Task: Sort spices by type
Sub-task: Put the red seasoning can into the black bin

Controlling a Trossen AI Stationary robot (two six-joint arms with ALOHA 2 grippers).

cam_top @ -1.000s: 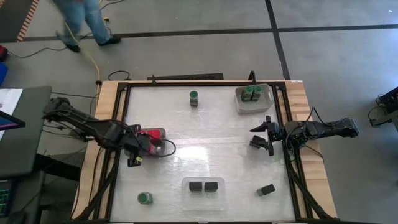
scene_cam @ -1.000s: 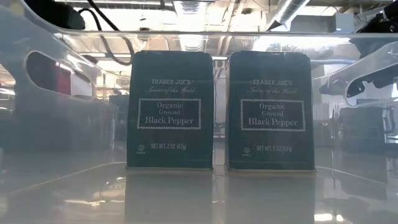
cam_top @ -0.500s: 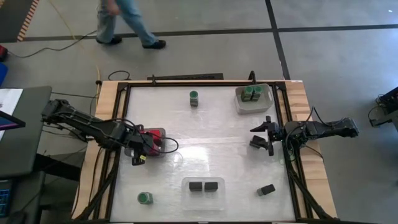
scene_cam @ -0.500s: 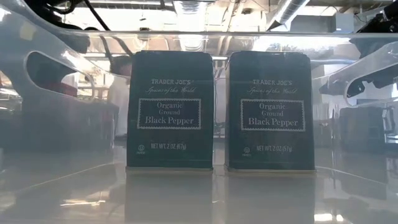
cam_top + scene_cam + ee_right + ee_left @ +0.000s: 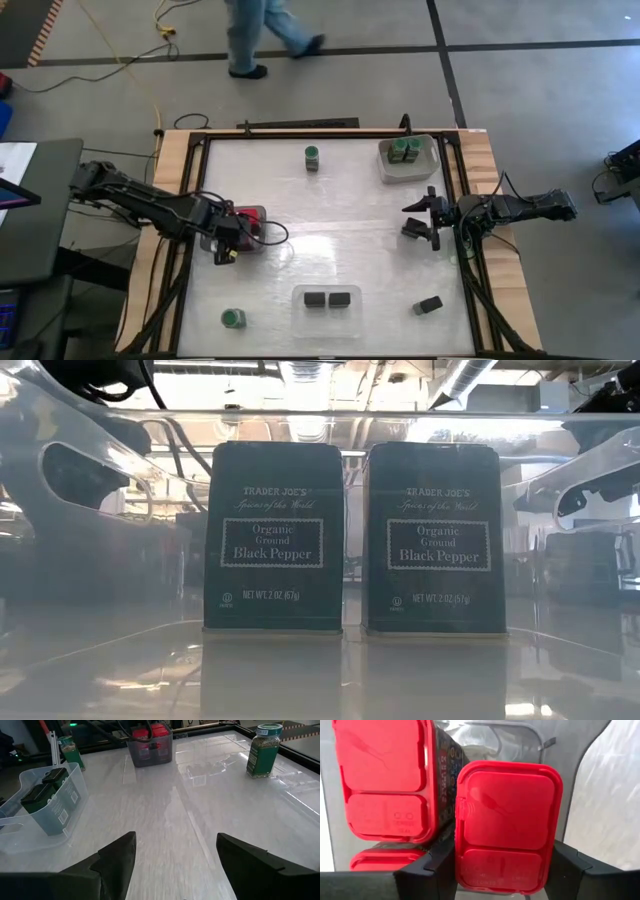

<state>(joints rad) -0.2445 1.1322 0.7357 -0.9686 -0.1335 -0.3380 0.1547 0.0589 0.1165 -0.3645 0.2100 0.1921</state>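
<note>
My left gripper is at the table's left, shut on a red blocky spice container that I see lid-on. It hangs over a clear tray, beside another red container standing in that tray. My right gripper waits open at the table's right edge with nothing between its fingers. Two black pepper boxes stand in a clear tray near the front edge. A loose black box lies at the front right. Green-lidded jars stand at the far middle and front left. My left gripper pinches the red container between its two fingers, one on each long side just under the lid's edge. The fingers come from above, pointing steeply down. The container is upright, lid up. Whether its bottom touches the tray is hidden by the container itself.
A grey tray with two green-lidded jars sits at the far right corner. The middle of the table is bare. A raised frame runs along the table's edges. A person walks on the floor beyond the far edge.
My left gripper has gone down toward the tray of red containers and a little toward the table's right, carrying the red container upright and still shut on it. The person beyond the far edge has walked to the right.
</note>
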